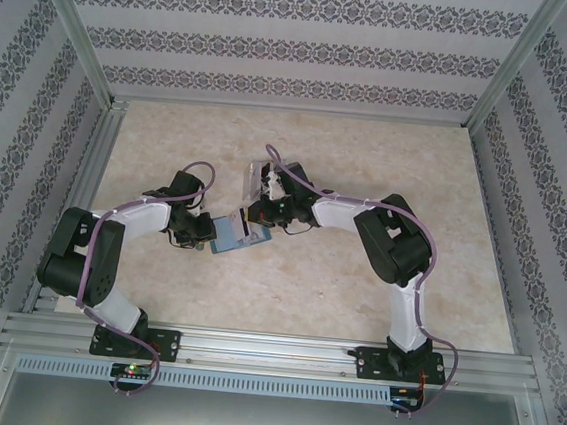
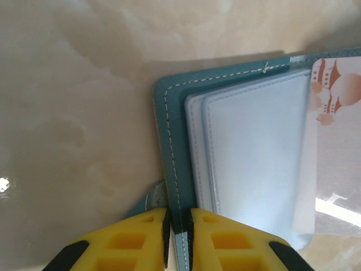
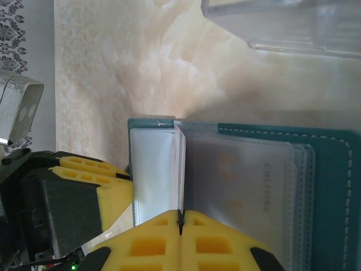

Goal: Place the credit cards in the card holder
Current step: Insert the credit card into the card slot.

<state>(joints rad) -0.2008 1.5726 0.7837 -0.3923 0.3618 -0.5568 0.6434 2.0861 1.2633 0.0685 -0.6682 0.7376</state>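
Yellow-fingered left gripper (image 2: 177, 221) is slightly parted at the stitched cover edge of the teal card holder (image 2: 164, 141), which lies open at mid-table. The right wrist view adds the right gripper (image 3: 180, 219) pinching a whitish credit card (image 3: 179, 164) on edge above the clear sleeves (image 3: 242, 183).

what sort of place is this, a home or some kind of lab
Most likely a lab robot cell, not a home: an aluminium frame holds wallpaper-printed panels around a marble-look table, and two arms are bolted to a rail at its edge.
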